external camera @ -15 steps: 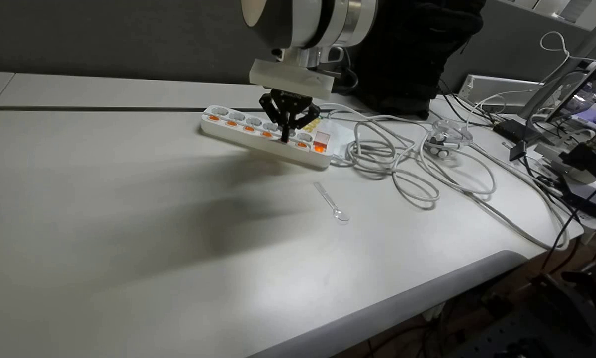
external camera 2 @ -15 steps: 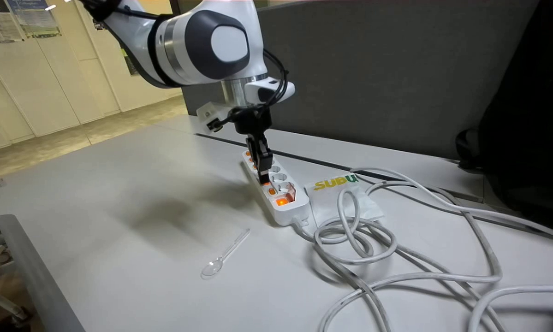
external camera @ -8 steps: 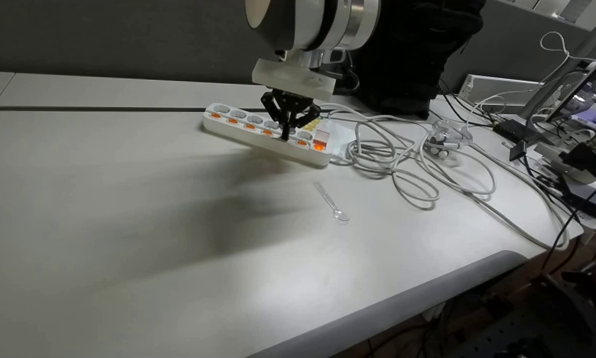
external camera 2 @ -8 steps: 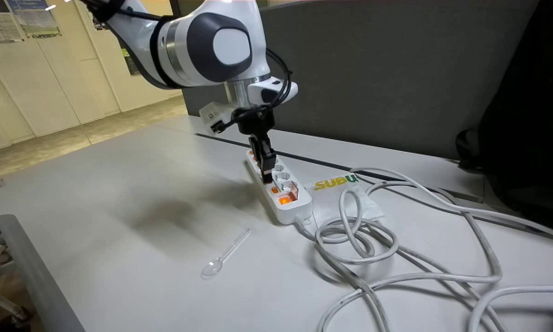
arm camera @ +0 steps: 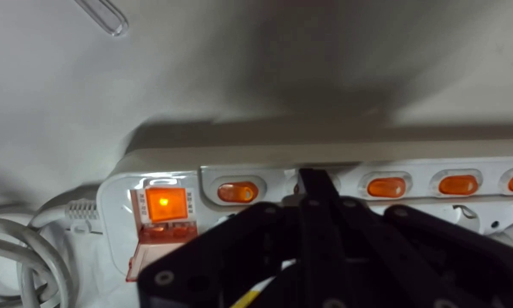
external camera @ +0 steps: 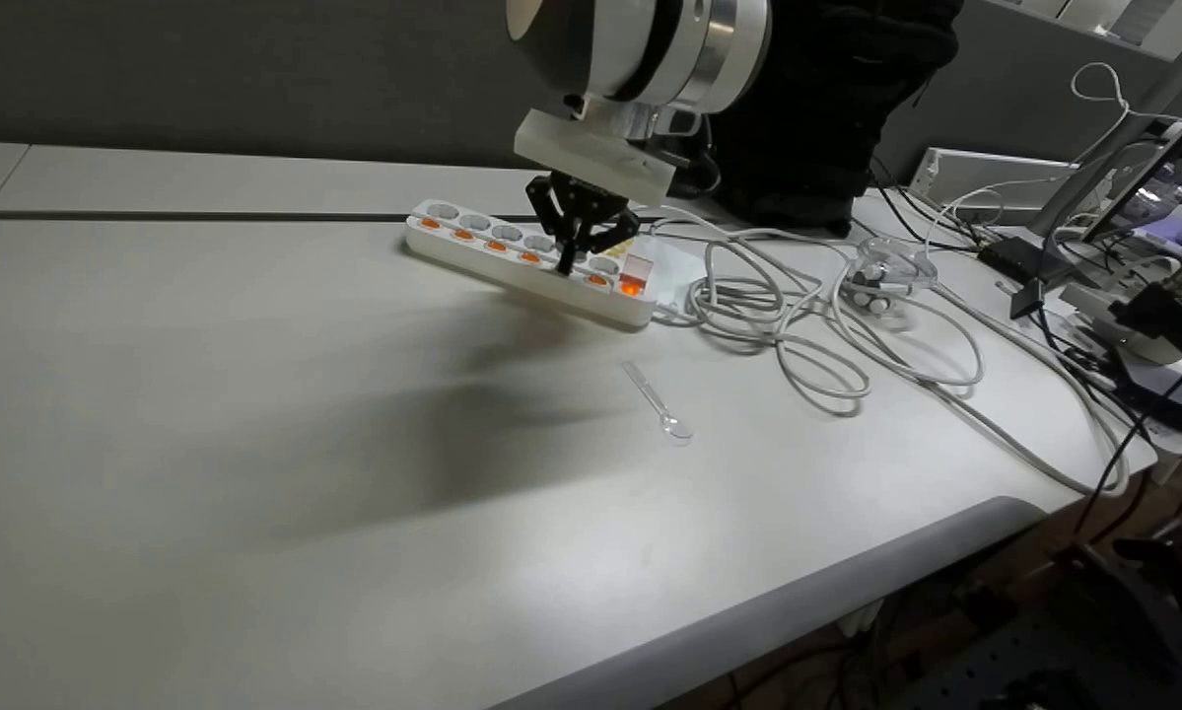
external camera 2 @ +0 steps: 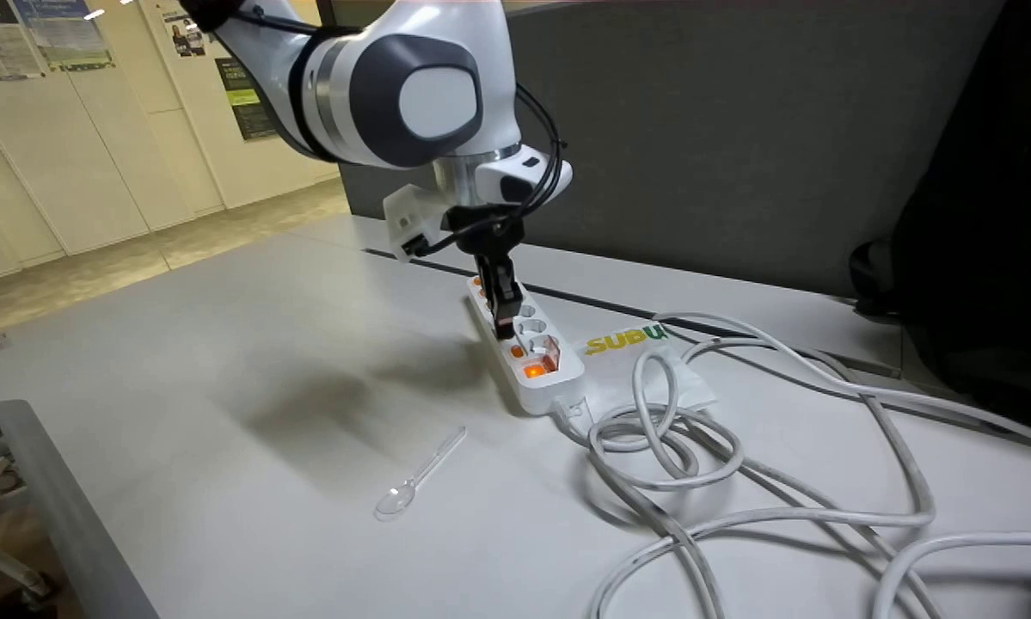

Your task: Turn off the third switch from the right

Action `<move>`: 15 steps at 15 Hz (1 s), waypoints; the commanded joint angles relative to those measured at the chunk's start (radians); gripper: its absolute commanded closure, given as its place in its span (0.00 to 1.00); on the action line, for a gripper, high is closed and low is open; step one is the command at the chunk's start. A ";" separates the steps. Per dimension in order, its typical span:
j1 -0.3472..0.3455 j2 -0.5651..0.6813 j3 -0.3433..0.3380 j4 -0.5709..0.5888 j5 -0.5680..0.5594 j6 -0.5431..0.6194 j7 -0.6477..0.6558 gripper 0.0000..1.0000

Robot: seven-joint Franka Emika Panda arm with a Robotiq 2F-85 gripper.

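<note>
The long white power strip (external camera: 512, 276) lies near the back of the table in both exterior views (external camera 2: 528, 395). Counting the large lit switch (arm camera: 166, 204) at the cord end as the first, the third switch (arm camera: 296, 189) is almost wholly hidden beneath my fingers, with only a dark red sliver showing. The small orange switch (arm camera: 238, 192) on its cord side and the one (arm camera: 386, 187) on its far side are uncovered. My gripper (arm camera: 318, 173) is shut with nothing between the fingers. In both exterior views its tips (external camera: 565, 268) point down and appear to rest on the strip.
A transparent red flip cover (arm camera: 158, 252) stands open beside the large switch. A clear plastic spoon (external camera: 658, 401) lies in front of the strip. Coiled grey-white cable (external camera 2: 661, 456) and a Subway napkin (external camera 2: 622, 344) lie by the cord end. A black backpack (external camera: 817, 108) stands behind.
My shut gripper and arm have moved slightly toward the back of the table and tilted a little. The power strip has slid slightly the same way with the fingertips on it.
</note>
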 commanded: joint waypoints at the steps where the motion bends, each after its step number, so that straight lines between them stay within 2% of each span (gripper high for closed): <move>1: -0.037 0.053 0.046 -0.027 0.073 0.043 -0.044 1.00; 3: -0.033 0.019 0.042 -0.046 0.081 0.052 -0.062 1.00; 6: 0.037 -0.049 -0.032 -0.085 0.009 0.054 -0.018 1.00; 13: 0.104 -0.195 -0.083 -0.185 -0.095 0.002 -0.022 1.00; 15: 0.099 -0.230 -0.082 -0.204 -0.123 -0.025 -0.030 1.00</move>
